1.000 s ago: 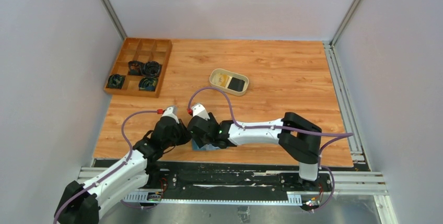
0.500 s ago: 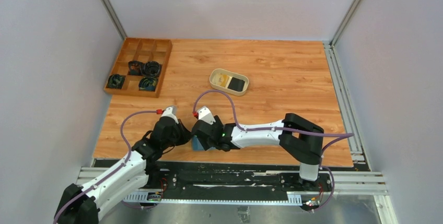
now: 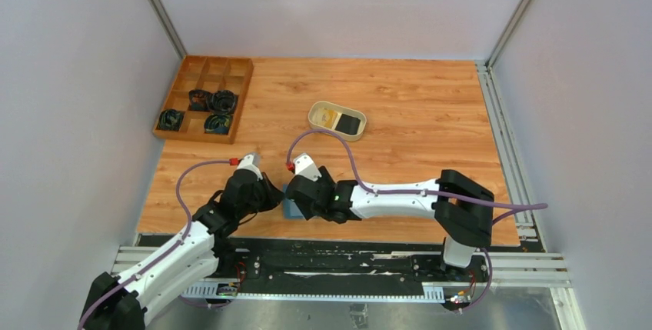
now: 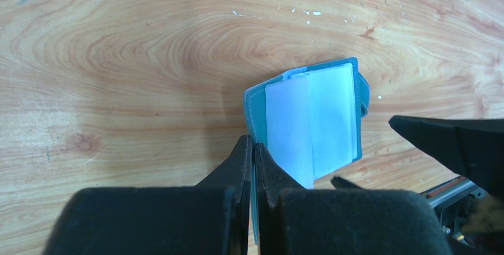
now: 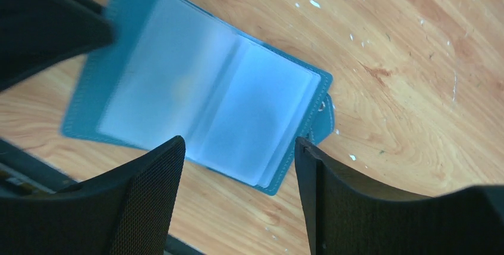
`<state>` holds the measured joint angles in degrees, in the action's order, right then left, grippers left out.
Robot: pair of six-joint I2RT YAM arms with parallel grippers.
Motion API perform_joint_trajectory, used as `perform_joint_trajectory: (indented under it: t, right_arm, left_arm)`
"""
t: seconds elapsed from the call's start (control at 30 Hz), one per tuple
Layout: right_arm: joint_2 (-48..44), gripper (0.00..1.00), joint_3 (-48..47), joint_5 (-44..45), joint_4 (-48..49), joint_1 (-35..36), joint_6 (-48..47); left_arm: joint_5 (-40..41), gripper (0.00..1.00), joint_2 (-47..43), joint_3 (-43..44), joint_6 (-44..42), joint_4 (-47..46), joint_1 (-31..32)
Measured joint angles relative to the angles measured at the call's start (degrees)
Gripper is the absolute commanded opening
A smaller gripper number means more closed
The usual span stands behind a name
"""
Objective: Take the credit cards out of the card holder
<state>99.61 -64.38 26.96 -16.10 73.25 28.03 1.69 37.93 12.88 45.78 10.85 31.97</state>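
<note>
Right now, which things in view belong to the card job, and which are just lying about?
Job: card holder, pinched by left end effector; credit cards in beige dish; open right end effector.
Lying about: wooden tray, black coils.

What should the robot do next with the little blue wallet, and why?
Probably lower the right end effector and close on the clear sleeves. The left end effector pinches the cover of the card holder, and the right one hangs open above the sleeves; I can't tell whether cards remain inside.
</note>
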Motion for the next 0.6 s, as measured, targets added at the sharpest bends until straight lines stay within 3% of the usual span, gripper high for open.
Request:
perform_joint_trajectory:
  t: [0.27,0.6]
  right_arm:
    - [-0.5,0.72,-3.7,-3.3,4.8,3.3,-2.0]
    - [6.9,0.72,-4.6,-6.0,9.3,3.4,-3.7]
  left_arm:
    - [0.1,0.0,0.5,0.8,0.0,0.8,0.0]
    - [1.7,0.0,1.5,1.8,-0.4,2.8,-0.4]
